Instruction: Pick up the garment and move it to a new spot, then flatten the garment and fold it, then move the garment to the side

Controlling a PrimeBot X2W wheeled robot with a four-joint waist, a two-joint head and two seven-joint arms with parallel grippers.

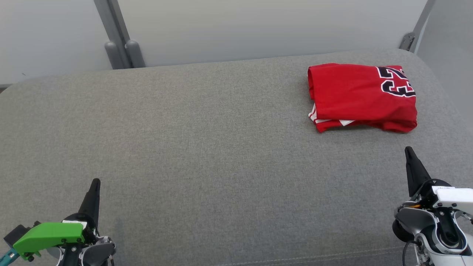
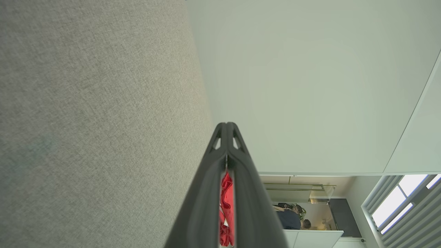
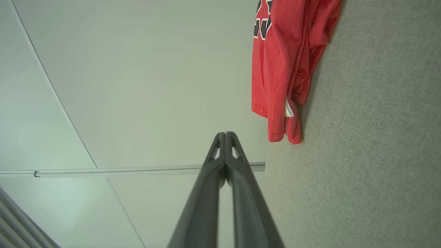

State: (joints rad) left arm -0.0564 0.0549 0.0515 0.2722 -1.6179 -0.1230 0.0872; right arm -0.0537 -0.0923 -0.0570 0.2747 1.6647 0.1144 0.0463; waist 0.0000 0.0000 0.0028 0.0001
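At far right, the garment [image 1: 362, 96] lies folded, number [image 1: 396, 82] half hidden; left hand [image 1: 95, 184], right hand [image 1: 409, 152] closed.

Grey fabric surface [image 1: 207, 147], pale wall [image 1: 258, 26]

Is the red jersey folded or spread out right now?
Folded. The red jersey lies as a compact rectangle on the cushion, stacked layers and white trim showing along its near edge.

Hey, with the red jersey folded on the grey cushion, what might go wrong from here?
The red jersey lies near the rounded right edge of the grey cushion, so a nudge might push it off. Loose layers and white trim show along its near edge, so the fold may open if the shut right tool brushes it.
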